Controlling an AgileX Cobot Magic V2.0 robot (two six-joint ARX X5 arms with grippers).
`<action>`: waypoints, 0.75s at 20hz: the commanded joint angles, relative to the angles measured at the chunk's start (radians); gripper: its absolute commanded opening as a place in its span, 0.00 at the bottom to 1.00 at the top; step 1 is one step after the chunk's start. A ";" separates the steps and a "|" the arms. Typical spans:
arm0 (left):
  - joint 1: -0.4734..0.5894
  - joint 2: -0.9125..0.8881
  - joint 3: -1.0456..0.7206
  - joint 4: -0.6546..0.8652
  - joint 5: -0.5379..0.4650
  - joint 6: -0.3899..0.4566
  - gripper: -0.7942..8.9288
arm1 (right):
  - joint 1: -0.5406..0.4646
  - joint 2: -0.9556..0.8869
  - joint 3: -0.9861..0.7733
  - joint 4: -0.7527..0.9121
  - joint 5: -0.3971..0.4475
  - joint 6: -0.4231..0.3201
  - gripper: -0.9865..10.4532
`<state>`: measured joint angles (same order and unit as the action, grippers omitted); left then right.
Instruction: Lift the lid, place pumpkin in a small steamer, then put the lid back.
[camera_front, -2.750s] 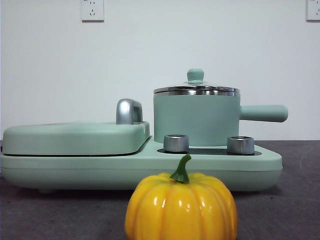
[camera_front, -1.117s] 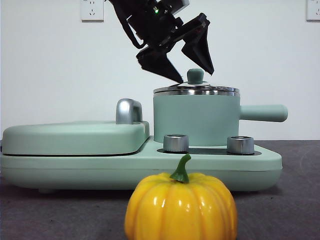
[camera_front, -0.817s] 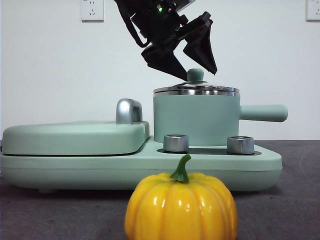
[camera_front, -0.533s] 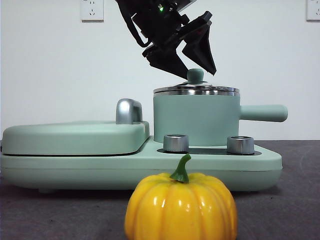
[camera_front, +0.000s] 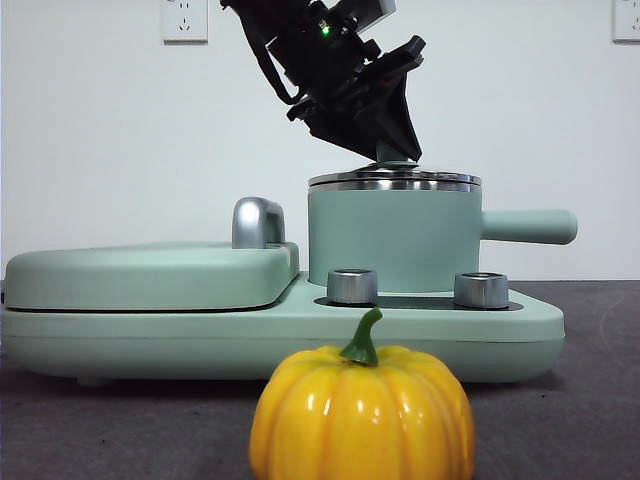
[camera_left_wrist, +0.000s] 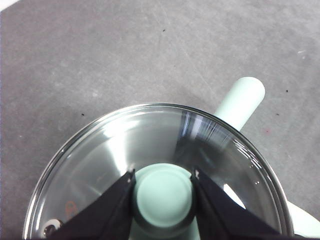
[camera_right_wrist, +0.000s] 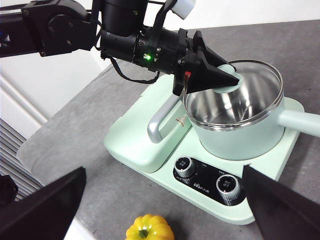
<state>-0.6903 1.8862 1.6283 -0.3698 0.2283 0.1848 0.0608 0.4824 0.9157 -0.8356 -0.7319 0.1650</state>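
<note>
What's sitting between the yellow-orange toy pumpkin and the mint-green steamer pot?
Two steel dials on the appliance base lie between the pumpkin and the steamer, shown in front view.

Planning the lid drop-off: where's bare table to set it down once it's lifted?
Bare grey table lies on the handle side of the small steamer, and between the appliance base and the pumpkin. Crowded: above the steamer, where the left hand is shut on the lid knob. The right hand hovers open above the pumpkin.
</note>
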 joint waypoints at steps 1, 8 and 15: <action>-0.010 0.029 0.026 0.003 0.003 0.007 0.13 | 0.002 0.006 0.014 0.004 -0.001 0.011 0.52; -0.010 0.013 0.068 -0.004 0.003 0.008 0.13 | 0.002 0.006 0.014 0.004 -0.001 0.011 0.52; -0.009 -0.064 0.133 -0.093 0.003 0.005 0.10 | 0.003 0.014 0.014 0.004 -0.002 0.019 0.52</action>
<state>-0.6903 1.8412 1.7157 -0.4892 0.2272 0.1909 0.0608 0.4870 0.9157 -0.8356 -0.7330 0.1699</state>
